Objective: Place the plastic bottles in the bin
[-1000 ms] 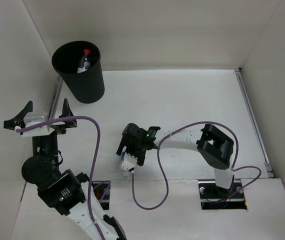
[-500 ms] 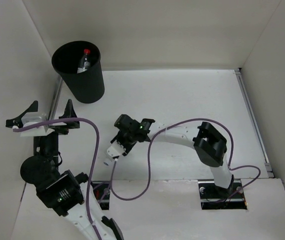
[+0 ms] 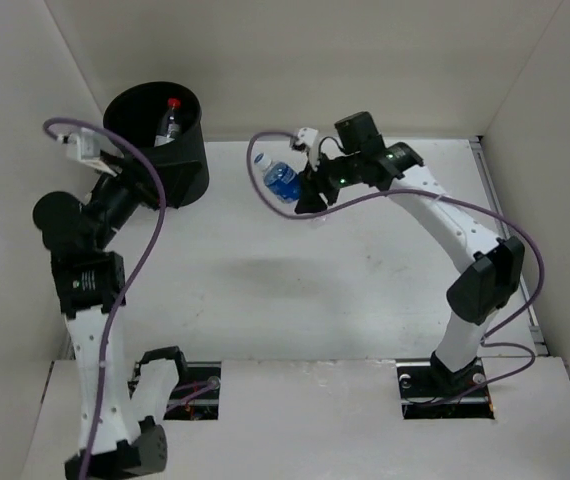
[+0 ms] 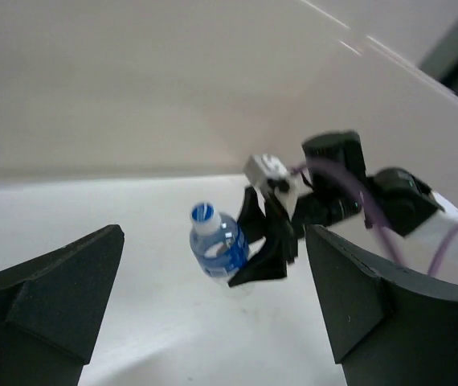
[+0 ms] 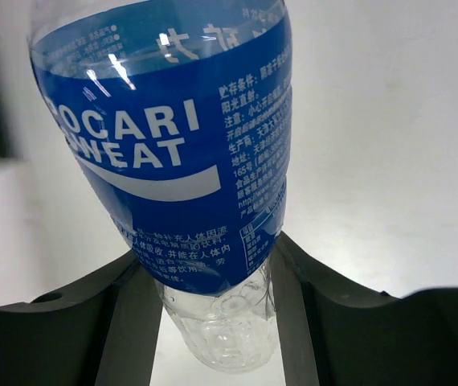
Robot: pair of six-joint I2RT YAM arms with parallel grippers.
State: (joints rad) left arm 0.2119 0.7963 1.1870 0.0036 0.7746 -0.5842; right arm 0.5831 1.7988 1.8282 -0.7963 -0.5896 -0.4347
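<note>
The blue bottle (image 3: 283,183) hangs in the air over the far part of the counter (image 3: 385,270), touching nothing but the fingers that hold it. Its long axis is tilted. In the left wrist view the bottle (image 4: 217,249) has its cap at the top, leaning left and away from the pincer, with the clear base low at the right. In the right wrist view the bottle (image 5: 173,153) runs across the fingers, up toward the camera. The base is farther from the camera, the blue label looms nearer above it, and the neck passes the top edge of the picture.

The right pincer (image 3: 303,195) is clamped on the base end only. One finger (image 5: 124,322) sits on each side of the clear bottom, and the label and cap stand free of it. From above, the bottle lies just left of this pincer, on the side toward the bin. A loop of purple cable (image 3: 258,150) curves just beside the bottle's far-left side.

The bin (image 3: 187,170) stands in the far left corner of the counter, well apart from the blue bottle, with bare counter between them. Inside it a red-cap bottle (image 3: 170,120) shows, its cap toward the far rim.

The left pincer (image 4: 213,322) is spread wide and holds nothing. Its two fingers frame the blue bottle in its own view. From above, the left arm is raised just beside the bin's near-left side.
</note>
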